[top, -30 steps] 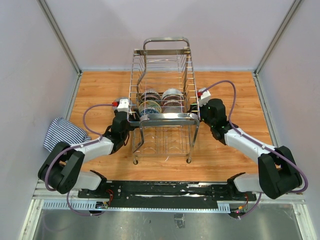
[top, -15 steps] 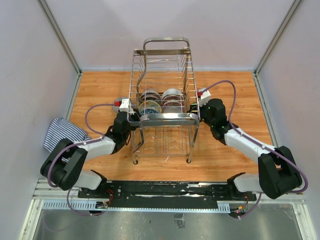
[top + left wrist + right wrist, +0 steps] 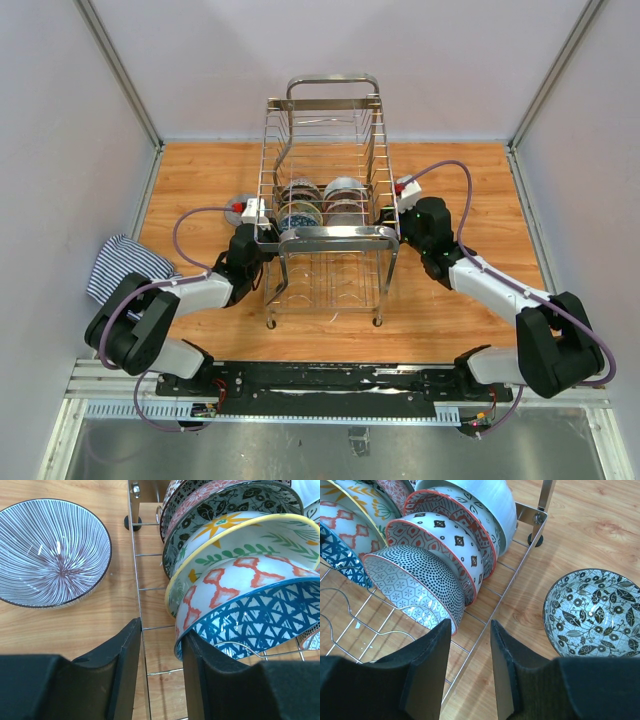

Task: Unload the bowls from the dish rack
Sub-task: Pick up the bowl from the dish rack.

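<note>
- Dish rack (image 3: 325, 215) sits mid-bench (image 3: 470, 180), with two rows of patterned bowls (image 3: 240, 580) on edge inside.
- Striped bowl (image 3: 52, 550) sits on the bench left of it, leaf-pattern bowl (image 3: 592, 612) on the right.
- Left end effector (image 3: 160, 665): fingers apart, straddling the rack's side wire by the blue triangle bowl (image 3: 260, 620).
- Right end effector (image 3: 471, 655): apart too, straddling the side wire beside the dotted bowl (image 3: 415, 580).

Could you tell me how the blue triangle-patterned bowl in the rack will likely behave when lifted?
The blue triangle-patterned ceramic bowl looks glossy, probably slippery. It stands on edge against the yellow-rimmed bowl, so lifting it may shift that neighbour. Rigid ceramic, it could chip on the chrome wire rack.
</note>
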Motion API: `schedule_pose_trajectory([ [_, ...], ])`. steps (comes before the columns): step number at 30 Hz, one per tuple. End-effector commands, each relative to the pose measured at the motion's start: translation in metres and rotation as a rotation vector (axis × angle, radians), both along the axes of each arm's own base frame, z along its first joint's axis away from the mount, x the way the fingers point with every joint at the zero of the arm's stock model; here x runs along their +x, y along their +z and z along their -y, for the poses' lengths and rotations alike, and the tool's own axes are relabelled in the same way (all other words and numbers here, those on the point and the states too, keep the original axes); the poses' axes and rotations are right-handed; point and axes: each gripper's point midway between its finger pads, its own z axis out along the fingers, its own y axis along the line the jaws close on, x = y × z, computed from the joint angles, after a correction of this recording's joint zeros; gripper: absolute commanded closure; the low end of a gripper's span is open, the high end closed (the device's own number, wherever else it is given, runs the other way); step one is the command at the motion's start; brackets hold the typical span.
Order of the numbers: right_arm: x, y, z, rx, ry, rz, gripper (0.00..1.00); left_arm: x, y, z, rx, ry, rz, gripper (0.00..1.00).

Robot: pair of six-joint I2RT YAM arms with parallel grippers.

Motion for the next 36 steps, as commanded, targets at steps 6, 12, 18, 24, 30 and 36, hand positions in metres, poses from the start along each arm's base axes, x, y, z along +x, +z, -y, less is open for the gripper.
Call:
schedule_pose_trajectory([
  [6,-0.001,0.017,-0.02,-0.003,0.078,0.06,0.62,0.01,0.015,0.013,-0.042,-0.021,0.048,0.9],
  [12,-0.008,0.015,-0.026,-0.014,0.103,0.064,0.62,0.009,0.017,0.013,-0.043,-0.018,0.048,1.0],
  [18,-0.007,0.007,-0.026,-0.053,0.065,0.052,0.62,0.009,0.019,0.014,-0.046,-0.018,0.049,1.0],
  [24,-0.003,0.001,-0.024,-0.054,-0.006,0.043,0.63,0.008,0.021,0.015,-0.05,-0.02,0.048,1.0],
  [30,0.001,-0.003,-0.019,-0.014,-0.075,0.053,0.64,0.008,0.019,0.015,-0.048,-0.016,0.043,1.0],
  [36,-0.002,-0.009,-0.026,-0.016,-0.075,0.058,0.64,0.008,0.018,0.014,-0.048,-0.007,0.04,0.99],
])
